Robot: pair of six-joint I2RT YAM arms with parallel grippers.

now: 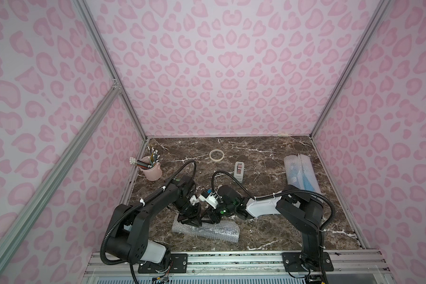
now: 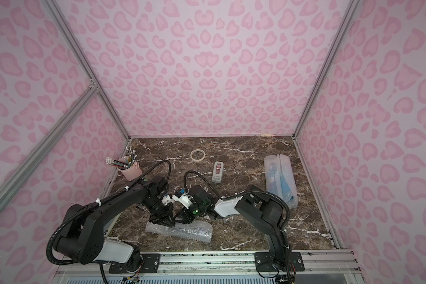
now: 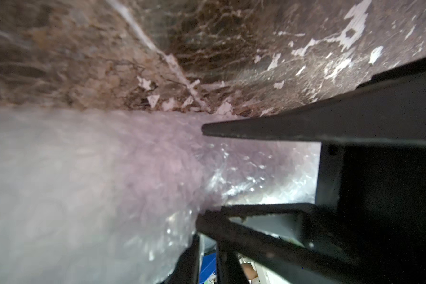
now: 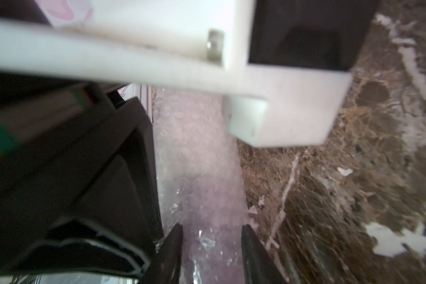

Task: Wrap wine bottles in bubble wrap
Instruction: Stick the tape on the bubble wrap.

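Marble bench (image 1: 256,152): we clamp bubble wrap roll (image 1: 214,231) w/ right gripper (image 4: 212,232) so it can't unroll; left gripper (image 3: 199,173) jaws nearly shut.

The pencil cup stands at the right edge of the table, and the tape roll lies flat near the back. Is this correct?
Not quite. The cup stands at the left edge of the table, not the right; both top views show it there. The tape roll does lie flat near the back.
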